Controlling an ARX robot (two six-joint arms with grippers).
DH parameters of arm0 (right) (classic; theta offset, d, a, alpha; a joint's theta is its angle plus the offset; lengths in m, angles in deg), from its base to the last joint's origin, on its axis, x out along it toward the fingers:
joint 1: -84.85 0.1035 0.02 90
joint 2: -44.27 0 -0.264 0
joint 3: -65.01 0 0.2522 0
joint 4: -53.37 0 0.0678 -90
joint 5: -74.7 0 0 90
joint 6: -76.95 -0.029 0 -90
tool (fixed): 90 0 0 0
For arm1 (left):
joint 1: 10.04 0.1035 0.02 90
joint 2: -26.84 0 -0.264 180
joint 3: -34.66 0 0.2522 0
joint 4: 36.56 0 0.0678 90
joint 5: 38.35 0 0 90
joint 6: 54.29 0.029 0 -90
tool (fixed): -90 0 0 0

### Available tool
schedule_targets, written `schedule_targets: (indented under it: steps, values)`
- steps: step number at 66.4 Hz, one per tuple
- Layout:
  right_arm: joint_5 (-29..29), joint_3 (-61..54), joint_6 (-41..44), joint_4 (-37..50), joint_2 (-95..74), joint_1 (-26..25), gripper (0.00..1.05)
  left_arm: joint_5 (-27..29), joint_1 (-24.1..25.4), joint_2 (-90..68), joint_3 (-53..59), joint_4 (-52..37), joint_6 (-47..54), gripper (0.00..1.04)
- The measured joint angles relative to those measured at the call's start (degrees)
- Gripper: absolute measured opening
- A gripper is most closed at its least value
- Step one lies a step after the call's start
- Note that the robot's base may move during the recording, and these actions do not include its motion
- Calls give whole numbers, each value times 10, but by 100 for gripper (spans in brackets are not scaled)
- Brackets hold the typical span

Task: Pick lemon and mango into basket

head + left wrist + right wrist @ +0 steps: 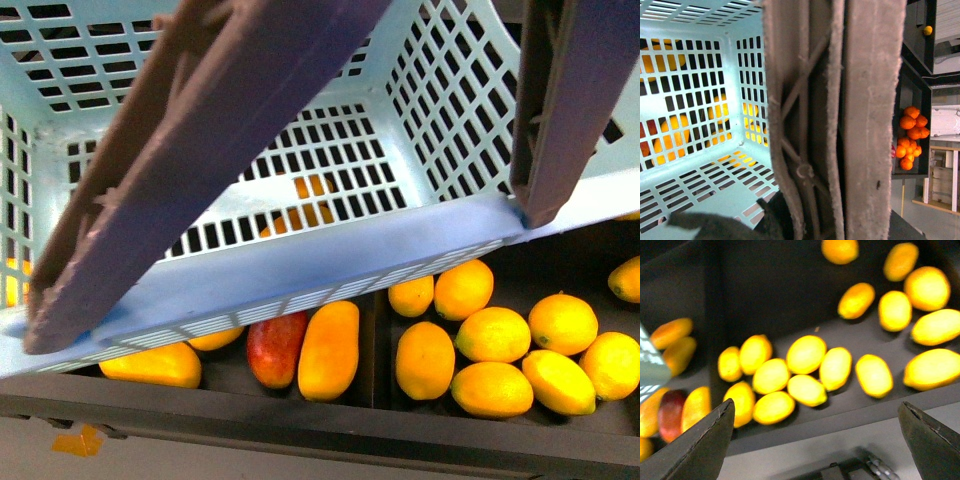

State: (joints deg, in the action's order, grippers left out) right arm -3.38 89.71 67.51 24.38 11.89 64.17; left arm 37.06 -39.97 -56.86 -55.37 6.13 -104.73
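Observation:
The light teal basket (300,270) hangs tilted close before the front camera, its two brown handles (200,130) swung together. My left gripper (835,225) is shut on those handles (865,100), looking into the basket (733,85), which holds nothing; fruit shows only through its lattice. Below it a long yellow-orange mango (329,350) lies in the left compartment. Lemons (492,334) are heaped in the right one. My right gripper (816,407) hovers open above the lemons (806,354), holding nothing. The mango (696,407) sits off to its side.
A dark red mango (275,347) touches the yellow-orange one, with more mangoes (152,364) beside it. A black divider (380,350) separates the two compartments. The tray's front wall (300,420) borders a grey surface. Tangerines (911,140) fill a further black bin.

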Motion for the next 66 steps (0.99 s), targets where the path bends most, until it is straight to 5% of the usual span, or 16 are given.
schedule_targets:
  steps: [10, 26, 45, 66]
  values:
    - [-2, 17, 49, 169, -207, -62, 96, -5, 0, 0, -1, 0, 0, 15]
    - [-59, 131, 104, 410, -604, -33, 96, -2, -1, 0, -1, 0, 0, 15]
    - [-113, 355, 34, 364, -914, 24, 96, -4, -1, 0, -1, 0, 0, 15]
    - [-152, 525, -48, 283, -1041, 54, 96, -2, 0, 0, -1, 0, 0, 15]
